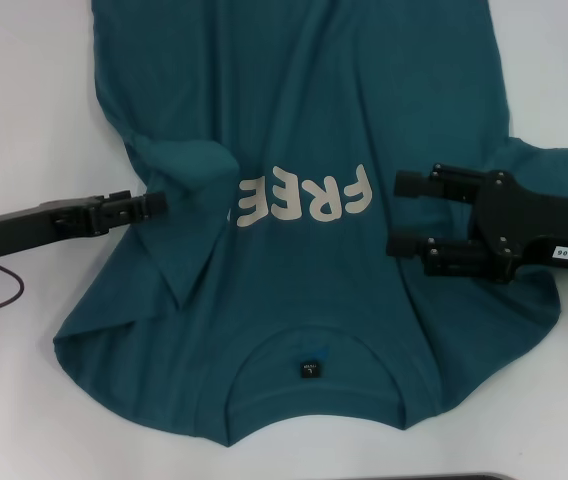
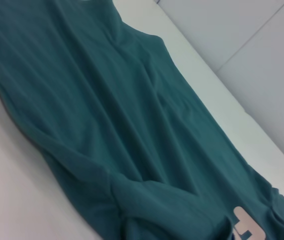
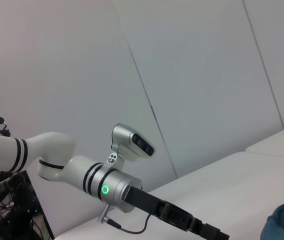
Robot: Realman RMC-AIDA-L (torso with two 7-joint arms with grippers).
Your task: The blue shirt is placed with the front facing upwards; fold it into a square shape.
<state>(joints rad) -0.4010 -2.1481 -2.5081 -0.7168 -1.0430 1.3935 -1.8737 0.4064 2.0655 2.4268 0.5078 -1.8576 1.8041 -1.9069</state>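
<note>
Left tool (image 1: 159, 204): we record it coming in from the left side at chest height of the blue shirt (image 1: 304, 120), fingers narrow and pinched together at a raised fold of cloth beside the white "FREE" lettering (image 1: 302, 198); whether cloth is actually caught between them we cannot tell. Right tool (image 1: 404, 214): over the shirt's right side just beside the lettering, two black fingers spread wide, one above the other, holding nothing. The shirt lies front up on the white surface (image 1: 24, 110), collar nearest us with a small black label (image 1: 309, 368) inside it, body running away from us, left sleeve area bunched and creased. In the right wrist view, the left arm (image 3: 102, 182) shows against a pale wall.
</note>
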